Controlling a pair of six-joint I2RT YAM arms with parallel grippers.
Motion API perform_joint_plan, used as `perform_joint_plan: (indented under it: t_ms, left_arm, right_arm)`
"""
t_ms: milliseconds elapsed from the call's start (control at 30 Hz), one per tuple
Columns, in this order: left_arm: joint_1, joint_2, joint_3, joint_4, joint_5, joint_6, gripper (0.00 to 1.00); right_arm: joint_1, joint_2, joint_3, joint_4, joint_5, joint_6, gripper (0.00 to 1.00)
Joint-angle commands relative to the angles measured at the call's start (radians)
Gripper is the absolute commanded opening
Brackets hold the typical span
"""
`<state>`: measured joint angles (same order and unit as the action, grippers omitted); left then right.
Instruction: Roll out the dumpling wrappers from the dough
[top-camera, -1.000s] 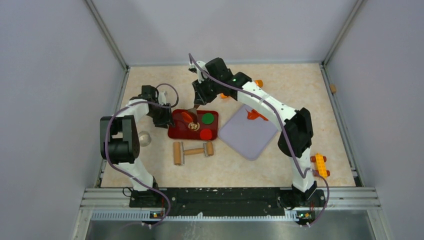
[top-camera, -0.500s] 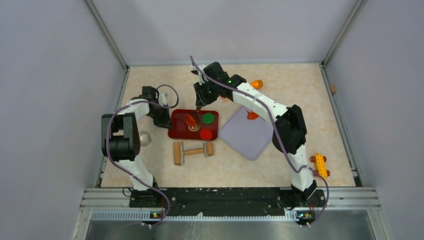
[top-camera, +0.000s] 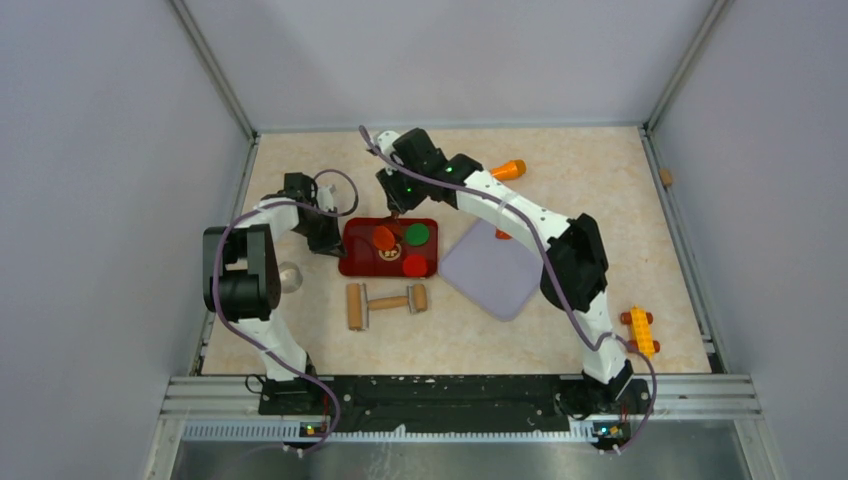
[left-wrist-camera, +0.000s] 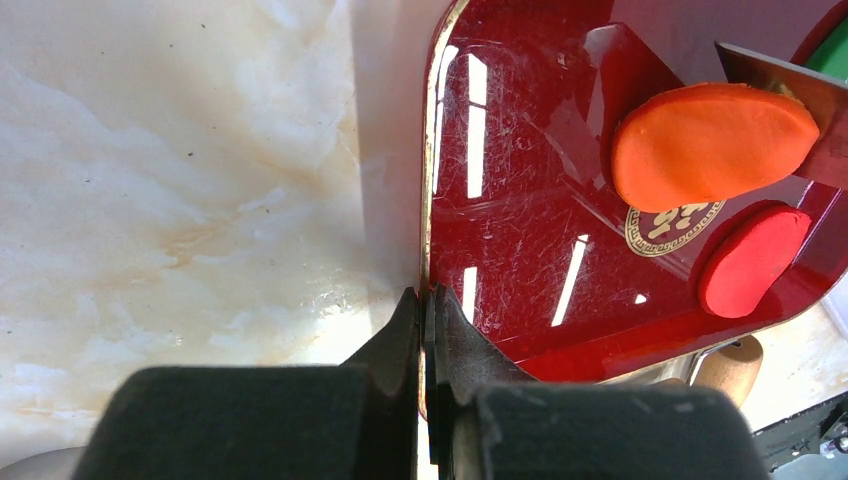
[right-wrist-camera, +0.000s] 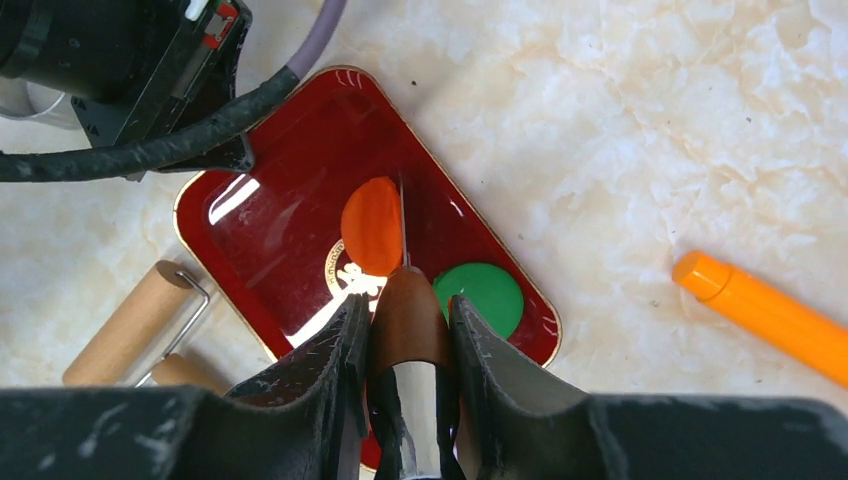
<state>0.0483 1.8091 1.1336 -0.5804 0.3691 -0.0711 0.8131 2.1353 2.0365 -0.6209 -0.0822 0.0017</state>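
Observation:
The dumpling wrapper (top-camera: 384, 238) (left-wrist-camera: 715, 145) (right-wrist-camera: 372, 225), a flat orange disc, stands tilted over the dark red tray (top-camera: 355, 262) (left-wrist-camera: 520, 250) (right-wrist-camera: 280, 230), leaning against a thin metal blade (left-wrist-camera: 800, 95). That blade belongs to a brown-handled tool (right-wrist-camera: 405, 310), and my right gripper (top-camera: 397, 195) (right-wrist-camera: 405, 315) is shut on the handle. My left gripper (top-camera: 330, 240) (left-wrist-camera: 425, 300) is shut on the tray's gold left rim. A red disc (top-camera: 413, 265) (left-wrist-camera: 755, 260) and a green disc (top-camera: 417, 234) (right-wrist-camera: 478, 298) lie flat in the tray. No separate lump of dough shows.
A wooden rolling pin (top-camera: 385, 302) (right-wrist-camera: 130, 325) lies just in front of the tray. Right of it is a purple mat (top-camera: 495, 275) with an orange scrap (top-camera: 503, 235) at its far edge. An orange cylinder (top-camera: 510, 168) (right-wrist-camera: 770, 310), a grey bowl (top-camera: 290, 277) and a yellow toy (top-camera: 641, 330) lie around.
My left gripper has closed on the tray's rim. The right arm has swung left and down, bringing the tool more upright with the orange disc against its blade.

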Motion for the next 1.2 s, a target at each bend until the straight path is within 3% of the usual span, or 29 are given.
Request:
perform_joint_plan:
  t_ms: [0, 367, 467, 567, 667, 800, 900, 1033, 1167]
  left_arm:
    - [-0.002, 0.021, 0.013, 0.028, 0.022, -0.002, 0.0]
    - [-0.002, 0.019, 0.021, 0.025, 0.02, 0.001, 0.0]
    - [-0.003, 0.003, 0.029, 0.016, 0.015, 0.003, 0.1]
    - [-0.002, -0.036, 0.052, -0.011, 0.019, 0.007, 0.29]
    - [-0.002, -0.102, 0.078, -0.022, 0.057, 0.02, 0.42]
    - [-0.004, -0.22, 0.073, 0.057, 0.184, 0.06, 0.5]
    - [-0.031, -0.347, 0.014, 0.209, 0.256, 0.123, 0.52]
    - [-0.208, -0.499, -0.024, 0.359, 0.227, 0.282, 0.57]
    - [-0.402, -0.523, -0.015, 0.464, 0.251, 0.404, 0.6]
  right_arm:
    - [0.029, -0.003, 0.057, 0.018, 0.079, -0.093, 0.0]
    - [0.049, -0.08, 0.23, 0.022, 0.174, -0.196, 0.0]
    - [0.043, -0.148, 0.212, 0.025, 0.183, -0.202, 0.0]
    - [0.016, -0.241, 0.131, 0.025, 0.18, -0.201, 0.0]
    - [-0.049, -0.351, 0.009, 0.013, 0.143, -0.199, 0.0]
    - [-0.206, -0.485, -0.147, -0.024, -0.014, -0.124, 0.0]
    - [-0.365, -0.563, -0.27, -0.031, -0.183, 0.0, 0.0]
    - [-0.572, -0.641, -0.459, -0.021, -0.419, 0.167, 0.0]
    - [-0.685, -0.717, -0.661, 0.083, -0.663, 0.314, 0.0]
